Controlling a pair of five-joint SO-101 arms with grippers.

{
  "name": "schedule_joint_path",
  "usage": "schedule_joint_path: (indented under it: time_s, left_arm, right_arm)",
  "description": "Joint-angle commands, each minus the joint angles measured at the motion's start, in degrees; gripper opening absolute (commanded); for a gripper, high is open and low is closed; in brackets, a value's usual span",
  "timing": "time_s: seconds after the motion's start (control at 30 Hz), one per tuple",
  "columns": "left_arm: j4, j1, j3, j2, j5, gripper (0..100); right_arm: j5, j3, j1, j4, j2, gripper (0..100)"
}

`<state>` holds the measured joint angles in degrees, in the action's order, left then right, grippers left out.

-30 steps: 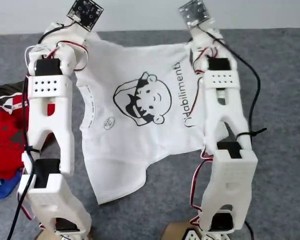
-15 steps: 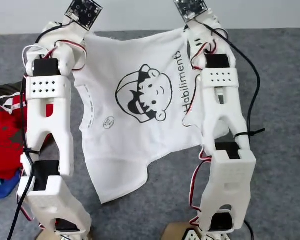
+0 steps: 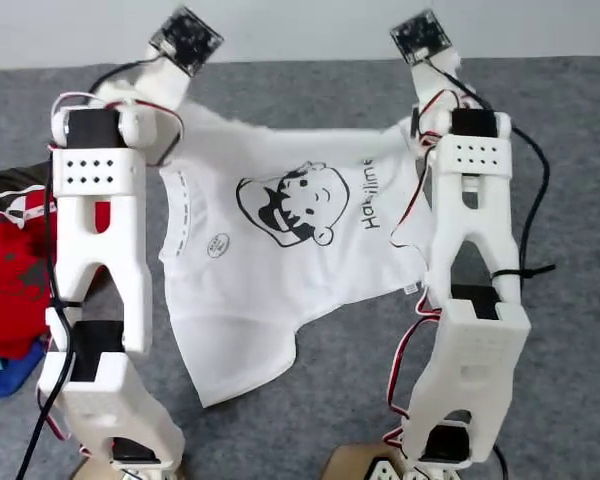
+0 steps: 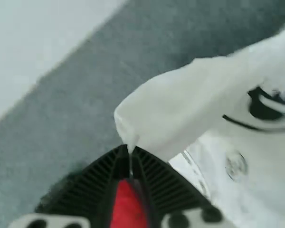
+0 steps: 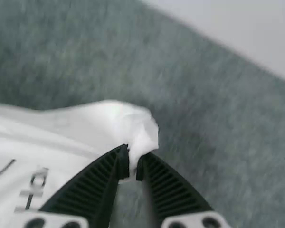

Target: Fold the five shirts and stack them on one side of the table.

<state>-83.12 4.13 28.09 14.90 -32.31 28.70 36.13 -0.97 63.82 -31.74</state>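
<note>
A white shirt [image 3: 280,250] with a black cartoon face print lies spread between my two arms on the grey table. My left gripper [image 4: 130,154] is shut on a far corner of the white shirt [image 4: 190,104], holding that edge lifted. My right gripper [image 5: 132,159] is shut on the other far corner of the white shirt [image 5: 104,123]. In the high view the left gripper [image 3: 170,95] and the right gripper [image 3: 420,90] stand at the shirt's far edge, which hangs stretched between them.
A heap of other shirts, red [image 3: 10,270] with blue [image 3: 0,370] under it, lies at the table's left edge. Grey carpet [image 3: 570,200] stretches to the right of the right arm. A pale wall [image 3: 300,25] runs along the far side.
Both grippers have moved with the shirt's far edge, the right one shifting rightward. The far edge is now pulled in over the print, so the shirt looks shorter.
</note>
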Motion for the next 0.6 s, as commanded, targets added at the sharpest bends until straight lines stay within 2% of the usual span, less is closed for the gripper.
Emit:
schedule_joint_path:
  time_s: [0.0,0.13,0.37,0.57]
  left_arm:
    - [-9.41,-1.49,2.51,-3.87,-4.66,0]
    - [-17.32,-2.64,2.51,-3.87,-7.03,0]
    - [-17.58,-2.55,-3.74,-5.01,-6.95,0]
    - [-17.49,-5.98,-20.53,-16.26,-7.03,0]
  right_arm:
    - [0.62,3.69,-1.63,7.87,6.90,0.9]
    - [0.70,3.69,-1.71,15.78,9.54,0.9]
    - [5.54,3.69,-1.71,29.76,12.53,0.9]
    - [7.47,3.69,-3.47,38.20,12.97,0.9]
